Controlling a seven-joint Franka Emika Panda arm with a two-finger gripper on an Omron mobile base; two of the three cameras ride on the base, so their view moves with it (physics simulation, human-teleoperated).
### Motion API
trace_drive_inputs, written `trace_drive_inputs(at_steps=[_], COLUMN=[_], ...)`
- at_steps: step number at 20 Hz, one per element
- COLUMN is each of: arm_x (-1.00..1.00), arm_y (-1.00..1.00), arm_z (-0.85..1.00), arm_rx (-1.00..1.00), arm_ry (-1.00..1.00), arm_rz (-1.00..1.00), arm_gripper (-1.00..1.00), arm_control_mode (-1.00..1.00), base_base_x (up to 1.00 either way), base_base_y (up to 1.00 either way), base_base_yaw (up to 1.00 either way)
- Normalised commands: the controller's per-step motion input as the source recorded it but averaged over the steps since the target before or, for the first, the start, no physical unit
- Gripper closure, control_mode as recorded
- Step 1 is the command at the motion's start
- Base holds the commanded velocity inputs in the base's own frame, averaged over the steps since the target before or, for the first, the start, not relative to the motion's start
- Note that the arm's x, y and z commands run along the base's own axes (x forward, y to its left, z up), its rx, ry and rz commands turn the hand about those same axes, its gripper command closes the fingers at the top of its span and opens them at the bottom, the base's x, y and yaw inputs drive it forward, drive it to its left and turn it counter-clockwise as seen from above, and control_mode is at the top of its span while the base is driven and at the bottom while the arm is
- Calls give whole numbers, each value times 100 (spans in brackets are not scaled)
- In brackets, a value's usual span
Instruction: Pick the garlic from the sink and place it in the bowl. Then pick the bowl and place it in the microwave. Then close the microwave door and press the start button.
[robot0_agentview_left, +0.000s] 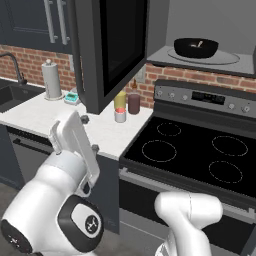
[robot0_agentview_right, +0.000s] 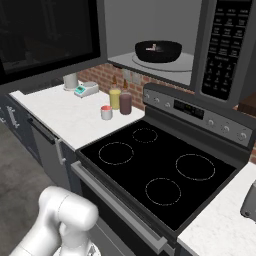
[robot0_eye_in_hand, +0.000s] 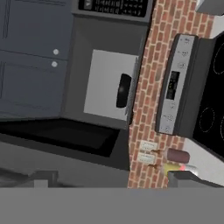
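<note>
Both gripper fingertips can be made out in the hand view; by the record the jaws stand spread wide, and nothing can be seen held or touched.

The bowl (robot0_agentview_right: 158, 51) sits on the turntable (robot0_agentview_right: 165, 63) inside the microwave (robot0_agentview_right: 226, 47), with the garlic (robot0_agentview_right: 152, 48) as a pale spot inside it. In the left base view the bowl (robot0_agentview_left: 196, 47) is seen high up right, above the stove (robot0_agentview_left: 197, 155).

The microwave door (robot0_agentview_left: 107, 50) stands swung wide open to the left, its lower corner hanging above the white counter (robot0_agentview_left: 95, 127), close over the yellow jar (robot0_agentview_left: 120, 101) and the dark brown bottle (robot0_agentview_left: 134, 102). A small red-and-white cup (robot0_agentview_left: 120, 115) stands just in front of them.

Open room lies over the stove top, between door and cavity.

The arm (robot0_agentview_left: 75, 150) is folded low in front of the counter edge. The sink (robot0_agentview_left: 12, 95) lies far left.
</note>
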Motion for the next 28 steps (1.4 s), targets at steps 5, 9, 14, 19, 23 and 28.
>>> trace_drive_inputs(at_steps=[5,9,14,19,23,28], arm_x=[96,92,62,51,47,78], arm_y=[59,64,54,-2,-10,-3], arm_z=[-29,-49,-40,-1,-6,-19], arm_rx=[4,7,7,0,0,0], arm_ry=[0,0,-3,-17,-19,-22], arm_rz=[0,0,0,-8,-13,-20], arm_gripper=[-100,-100,-100,-100,-100,-100], arm_control_mode=[-100,-100,-100,-100,-100,-100], base_base_x=[0,0,0,0,0,0], base_base_y=[0,0,0,0,0,0], base_base_yaw=[0,0,0,0,0,0])
